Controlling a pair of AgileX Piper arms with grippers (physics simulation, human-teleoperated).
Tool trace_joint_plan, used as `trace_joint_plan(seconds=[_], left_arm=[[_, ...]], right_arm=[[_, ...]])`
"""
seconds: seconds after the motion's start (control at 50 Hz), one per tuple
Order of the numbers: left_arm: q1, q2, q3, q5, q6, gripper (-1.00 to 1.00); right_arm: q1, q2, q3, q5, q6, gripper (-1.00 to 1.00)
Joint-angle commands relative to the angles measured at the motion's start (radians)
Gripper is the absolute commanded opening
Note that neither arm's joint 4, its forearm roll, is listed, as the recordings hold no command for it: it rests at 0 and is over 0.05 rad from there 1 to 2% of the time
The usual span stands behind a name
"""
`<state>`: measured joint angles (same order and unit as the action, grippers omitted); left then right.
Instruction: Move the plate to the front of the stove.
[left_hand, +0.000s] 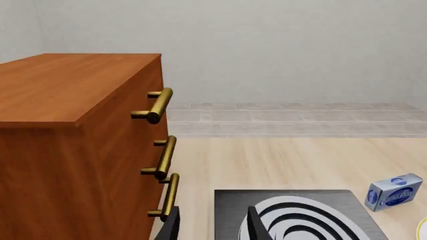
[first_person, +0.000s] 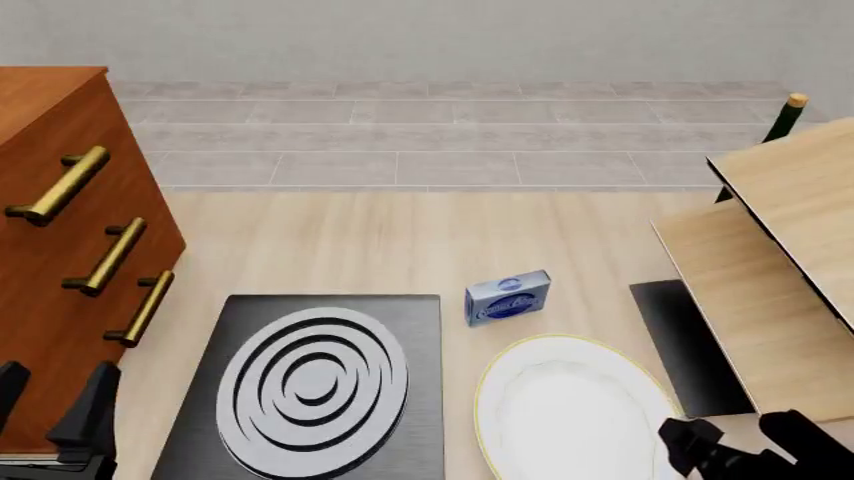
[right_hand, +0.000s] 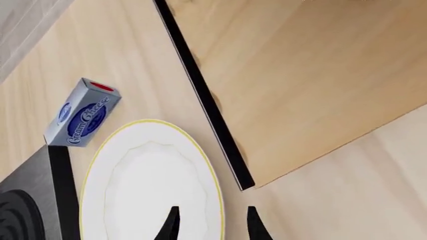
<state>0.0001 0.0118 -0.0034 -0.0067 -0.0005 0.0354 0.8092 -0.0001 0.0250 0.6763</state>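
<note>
The round white plate (first_person: 571, 412) with a thin yellow rim lies on the table just right of the stove (first_person: 414, 340), a dark grey slab with a ringed burner. My right gripper (first_person: 743, 445) is open at the plate's near right edge. In the right wrist view the plate (right_hand: 150, 185) has its rim showing between the open fingers (right_hand: 253, 225) of the gripper (right_hand: 212, 225); contact cannot be told. My left gripper (first_person: 47, 408) is open and empty at the stove's near left corner. In the left wrist view its gripper (left_hand: 213, 225) points over the stove (left_hand: 230, 210).
A wooden drawer cabinet (first_person: 60, 250) with brass handles stands left of the stove. A small blue-and-white box (first_person: 509, 297) sits behind the plate. Slanted wooden boards (first_person: 774, 270) overhang a black mat (first_person: 681, 345) on the right. A dark bottle top (first_person: 785, 115) shows behind them.
</note>
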Motion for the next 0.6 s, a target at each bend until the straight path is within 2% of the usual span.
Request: trace_joint_plan(seconds=[0.02,0.06,0.32,0.42,0.6], left_arm=[[0.000,0.000,0.000,0.000,0.000,1.00],[0.000,0.000,0.000,0.000,0.000,1.00],[0.000,0.000,0.000,0.000,0.000,1.00],[0.000,0.000,0.000,0.000,0.000,1.00],[0.000,0.000,0.000,0.000,0.000,1.00]], right_arm=[[0.015,0.136,0.000,-0.129,0.004,1.00],[0.017,0.209,0.000,-0.194,0.007,1.00],[0.020,0.388,0.000,-0.354,0.022,1.00],[0.016,0.517,0.000,-0.470,0.023,1.00],[0.022,0.572,0.000,-0.519,0.033,1.00]])
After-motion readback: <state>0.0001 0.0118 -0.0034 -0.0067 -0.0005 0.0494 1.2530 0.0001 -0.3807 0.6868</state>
